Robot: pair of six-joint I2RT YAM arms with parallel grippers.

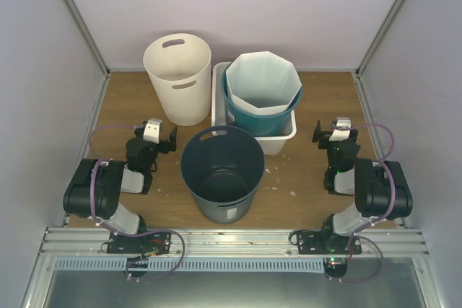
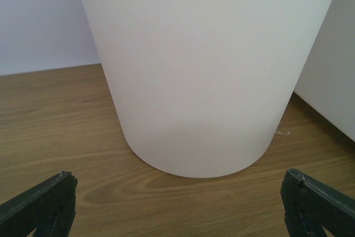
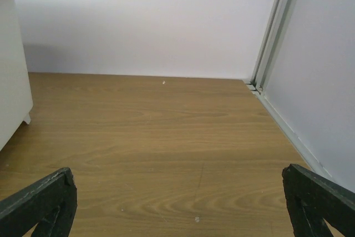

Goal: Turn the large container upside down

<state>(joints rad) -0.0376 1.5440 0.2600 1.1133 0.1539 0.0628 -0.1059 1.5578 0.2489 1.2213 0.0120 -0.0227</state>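
The large dark grey container (image 1: 206,205) stands upright on the table (image 1: 310,171), mouth up, at the near middle between the two arms. Its inside shows down to the bottom, and a slot handle is cut in its far wall just under the rim. A pale label sits on its near outer wall.

Far and left of it stands a cream bin (image 1: 180,81), also upright, with slot handles near its rim. To the right of the cream bin and just beside it lies a white rectangular tub (image 1: 278,142). A teal container (image 1: 253,117) sits inside the tub, and a pale many-sided container (image 1: 263,81) is nested in the teal one. The tub's near edge is close to the far rim of the dark grey container. A few white flecks lie on the table to the right of the dark grey container.

The left gripper (image 1: 155,136) is held raised at the left of the dark grey container, apart from it. It faces the cream bin (image 2: 199,70), whose base fills the left wrist view, and its jaws stand spread wide with nothing between them. The right gripper (image 1: 336,133) sits at the right, near the tub's right end. Its jaws are spread just as wide over bare table (image 3: 166,126) and hold nothing. The tub's corner (image 3: 11,59) shows at the left edge of that view.
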